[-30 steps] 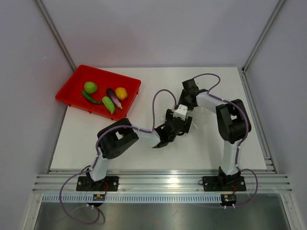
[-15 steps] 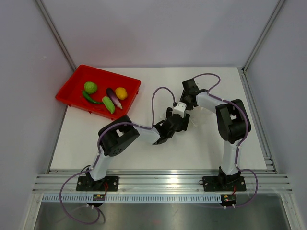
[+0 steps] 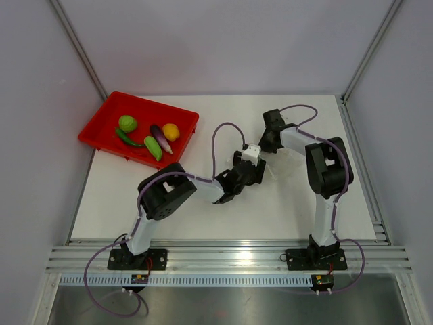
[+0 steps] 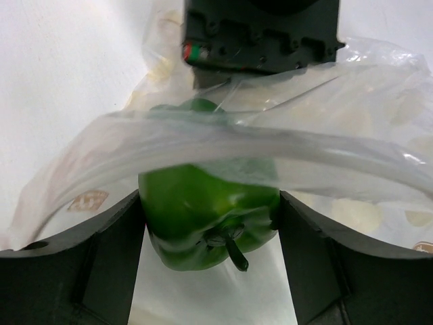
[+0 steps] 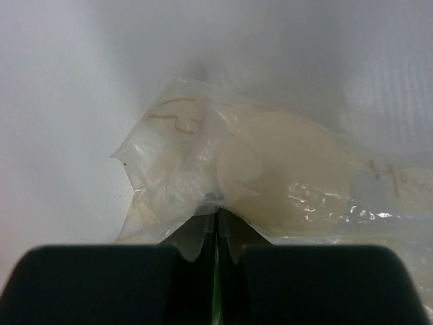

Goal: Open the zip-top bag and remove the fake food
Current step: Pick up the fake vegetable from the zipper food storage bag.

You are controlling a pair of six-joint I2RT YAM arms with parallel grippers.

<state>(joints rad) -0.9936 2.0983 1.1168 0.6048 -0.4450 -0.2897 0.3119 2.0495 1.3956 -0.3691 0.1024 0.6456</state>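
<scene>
The clear zip-top bag (image 3: 283, 161) lies mid-table between my two grippers. My left gripper (image 3: 262, 167) reaches into its mouth. In the left wrist view a green toy pepper (image 4: 203, 210) sits half under the bag's rim (image 4: 352, 156), stem toward the camera, and the left gripper (image 4: 210, 196) has a finger against each side of it. My right gripper (image 3: 268, 144) is shut on the bag's far edge; in the right wrist view its jaws (image 5: 217, 215) pinch the crinkled plastic (image 5: 284, 176).
A red tray (image 3: 145, 101) stands at the back left. It holds a round green piece (image 3: 127, 123), a green chili (image 3: 127, 138), a purple eggplant (image 3: 159, 137), a yellow fruit (image 3: 171, 131) and another green piece (image 3: 153, 148). Frame rails run along the near edge.
The right gripper has shut on the bag's edge and shifted slightly right. The left gripper has moved slightly and narrowed its jaws around the pepper.
</scene>
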